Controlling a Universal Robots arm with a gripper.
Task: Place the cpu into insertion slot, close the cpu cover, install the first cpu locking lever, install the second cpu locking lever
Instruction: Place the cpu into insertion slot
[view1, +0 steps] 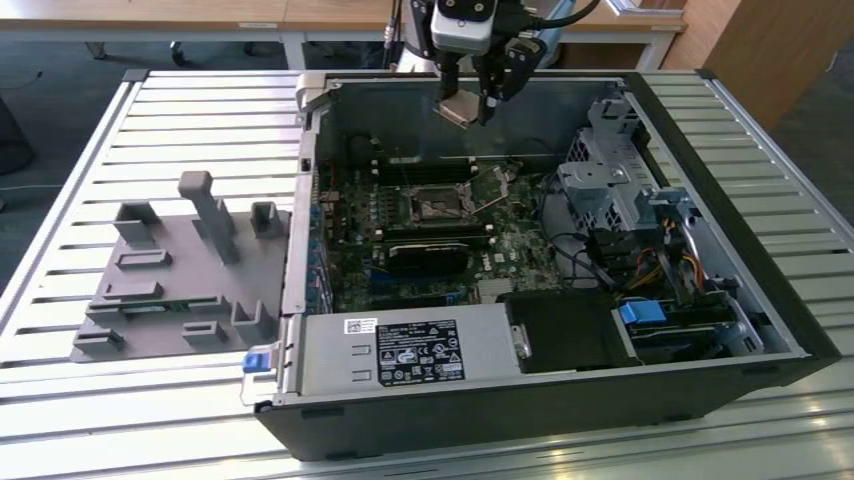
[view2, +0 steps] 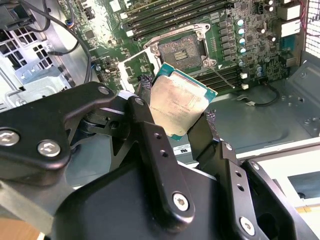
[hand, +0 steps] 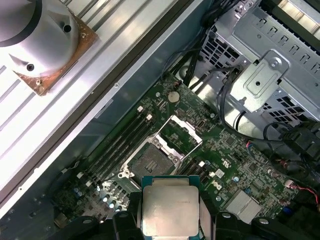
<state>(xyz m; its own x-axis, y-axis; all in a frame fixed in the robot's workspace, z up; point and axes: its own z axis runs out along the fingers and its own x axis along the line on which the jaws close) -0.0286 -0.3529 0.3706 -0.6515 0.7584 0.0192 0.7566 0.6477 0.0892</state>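
Spanning the whole open computer case (view1: 534, 412), the exterior view shows the gripper (view1: 470, 112) hanging over it, above the motherboard (view1: 400, 240). Both wrist views look down past the gripper instead, and there the insertion slot (hand: 152, 160) lies bare beneath it with the cpu cover (hand: 182, 135) swung up just beside. The fingers (view2: 152, 145) sit wide, clamped on opposite edges of the cpu (view2: 180, 107), which is held in the air, metal top showing, well apart from the slot.
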